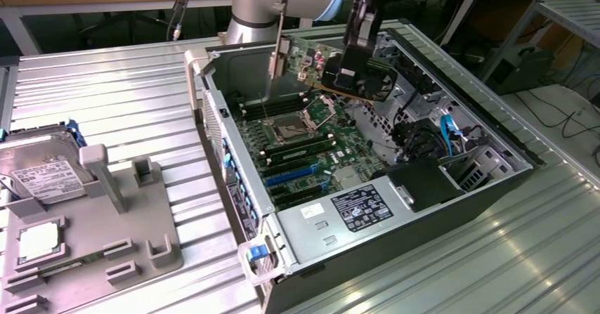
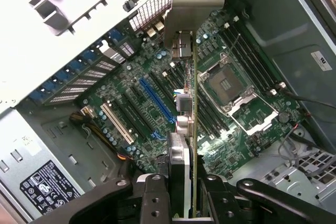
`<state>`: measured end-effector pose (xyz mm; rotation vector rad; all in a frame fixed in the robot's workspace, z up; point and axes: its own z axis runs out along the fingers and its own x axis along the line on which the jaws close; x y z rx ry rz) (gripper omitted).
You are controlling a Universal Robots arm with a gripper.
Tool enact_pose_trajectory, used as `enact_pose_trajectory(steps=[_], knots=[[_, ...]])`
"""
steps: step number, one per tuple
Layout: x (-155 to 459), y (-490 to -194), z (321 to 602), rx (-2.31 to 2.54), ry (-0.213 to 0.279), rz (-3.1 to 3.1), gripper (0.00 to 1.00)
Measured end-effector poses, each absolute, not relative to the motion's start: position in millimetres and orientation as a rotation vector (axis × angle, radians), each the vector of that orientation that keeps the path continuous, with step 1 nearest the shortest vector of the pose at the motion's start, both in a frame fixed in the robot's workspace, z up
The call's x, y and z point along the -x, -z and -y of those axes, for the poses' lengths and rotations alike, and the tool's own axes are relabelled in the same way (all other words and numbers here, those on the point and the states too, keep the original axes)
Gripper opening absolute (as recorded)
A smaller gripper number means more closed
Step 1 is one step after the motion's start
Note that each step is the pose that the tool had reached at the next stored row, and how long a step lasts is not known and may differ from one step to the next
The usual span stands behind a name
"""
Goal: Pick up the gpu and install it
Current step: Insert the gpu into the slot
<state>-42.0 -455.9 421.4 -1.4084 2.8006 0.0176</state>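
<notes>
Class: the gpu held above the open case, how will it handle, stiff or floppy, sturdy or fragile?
Likely stiff: the gpu juts from the gripper without sagging. Probably fragile: bare circuit board with small parts. Perhaps end-heavy at its metal bracket.

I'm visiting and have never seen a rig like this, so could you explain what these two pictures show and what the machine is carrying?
It is a robot arm with a gripping hand. One picture comes from a camera off to the side. The other comes from a camera on the arm's wrist, looking past the hand. The hand is clamped on a graphics card, held above an open computer case on a metal table. At the exterior view's left, a hard drive rests on a grey holder.
</notes>
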Motion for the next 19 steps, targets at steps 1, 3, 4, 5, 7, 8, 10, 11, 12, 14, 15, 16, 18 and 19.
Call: enact_pose_trajectory(steps=[1,3,4,5,7,8,10,11,12,14,15,16,18,19], knots=[[42.0,-421.4,456.0,1.415,-0.018,-2.797,0.28],[42.0,-421.4,456.0,1.428,-0.018,-2.791,0.28],[42.0,-421.4,456.0,1.436,-0.018,-2.787,0.28],[42.0,-421.4,455.9,1.446,-0.018,-2.781,0.28],[42.0,-421.4,455.9,1.462,-0.018,-2.773,0.28],[42.0,-421.4,455.9,1.468,-0.018,-2.77,0.28],[42.0,-421.4,456.0,1.483,-0.018,-2.762,0.28],[41.9,-421.4,455.9,1.49,-0.018,-2.758,0.28],[42.0,-421.3,455.9,1.496,-0.018,-2.755,0.28],[42.0,-421.3,455.9,1.511,-0.018,-2.747,0.28],[42.0,-421.3,455.9,1.517,-0.018,-2.743,0.28],[42.0,-421.4,455.9,1.527,-0.018,-2.738,0.28],[42.0,-421.4,456.0,1.541,-0.018,-2.731,0.28],[42.0,-421.4,456.0,1.547,-0.018,-2.727,0.28]])
